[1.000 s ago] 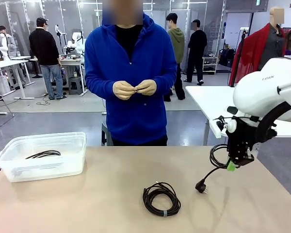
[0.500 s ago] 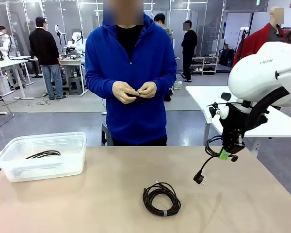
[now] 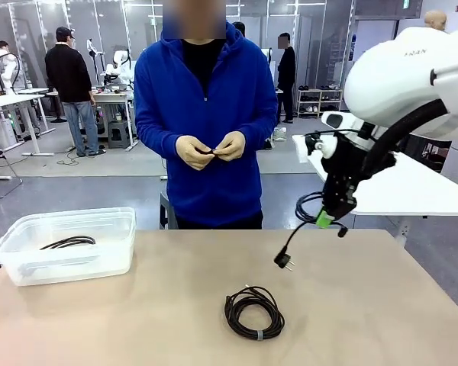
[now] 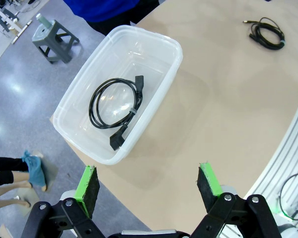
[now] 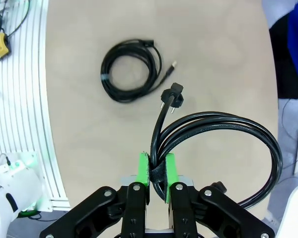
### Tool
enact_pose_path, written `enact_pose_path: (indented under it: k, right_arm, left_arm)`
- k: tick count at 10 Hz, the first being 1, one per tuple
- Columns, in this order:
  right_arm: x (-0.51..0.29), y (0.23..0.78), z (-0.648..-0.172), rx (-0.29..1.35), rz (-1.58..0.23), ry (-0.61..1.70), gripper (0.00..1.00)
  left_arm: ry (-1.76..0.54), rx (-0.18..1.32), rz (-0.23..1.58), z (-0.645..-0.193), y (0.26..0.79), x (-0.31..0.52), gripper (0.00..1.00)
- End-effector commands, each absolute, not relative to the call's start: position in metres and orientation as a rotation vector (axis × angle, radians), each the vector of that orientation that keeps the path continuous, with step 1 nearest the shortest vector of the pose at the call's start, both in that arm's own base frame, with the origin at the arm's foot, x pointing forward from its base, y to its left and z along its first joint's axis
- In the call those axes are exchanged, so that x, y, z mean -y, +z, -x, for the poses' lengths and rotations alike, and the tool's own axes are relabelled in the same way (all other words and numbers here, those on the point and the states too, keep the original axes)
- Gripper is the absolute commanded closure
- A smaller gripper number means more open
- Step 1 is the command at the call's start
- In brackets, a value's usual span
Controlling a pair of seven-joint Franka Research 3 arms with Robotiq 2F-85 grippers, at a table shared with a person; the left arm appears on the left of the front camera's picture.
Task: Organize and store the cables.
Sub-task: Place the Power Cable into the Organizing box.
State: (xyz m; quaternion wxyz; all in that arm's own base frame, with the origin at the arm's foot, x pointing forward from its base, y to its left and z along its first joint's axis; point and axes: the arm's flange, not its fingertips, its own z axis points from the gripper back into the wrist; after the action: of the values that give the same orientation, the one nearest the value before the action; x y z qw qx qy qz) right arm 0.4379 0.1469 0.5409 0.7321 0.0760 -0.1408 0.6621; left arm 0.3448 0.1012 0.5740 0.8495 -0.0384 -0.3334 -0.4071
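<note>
My right gripper is shut on a coiled black cable, held in the air over the table's right half, its plug end dangling. A second coiled cable lies on the table near the front middle. A third coil rests inside the clear plastic bin at the left. My left gripper hangs open above the table's edge beside the bin, nothing between its fingers.
A person in a blue hoodie stands at the table's far side, both hands together at chest height on a small dark item. A grey stool stands on the floor beyond the bin. The tan tabletop is bare between bin and coil.
My right gripper has risen and moved left toward the table's middle, carrying the cable; the plug end swung left with it. The bin, the lying coil and the left gripper stayed put.
</note>
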Motion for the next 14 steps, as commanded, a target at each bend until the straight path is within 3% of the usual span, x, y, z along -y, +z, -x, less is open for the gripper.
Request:
enact_pose_path:
  k: [1,4,13,14]
  right_arm:
    - [-0.178,0.548,-0.437,0.300,-0.153,1.473,1.00]
    - [-0.212,0.558,-0.422,0.306,-0.120,1.510,1.00]
    - [-0.208,0.553,-0.420,0.307,-0.144,1.539,1.00]
    - [-0.208,0.552,-0.419,0.305,-0.147,1.535,0.84]
  left_arm:
    - [-0.843,0.697,0.068,-0.344,0.575,-0.100,0.00]
    - [-0.843,0.697,0.068,-0.344,0.575,-0.100,0.00]
    - [-0.843,0.697,0.068,-0.344,0.575,-0.100,0.00]
    - [-0.843,0.697,0.068,-0.344,0.575,-0.100,0.00]
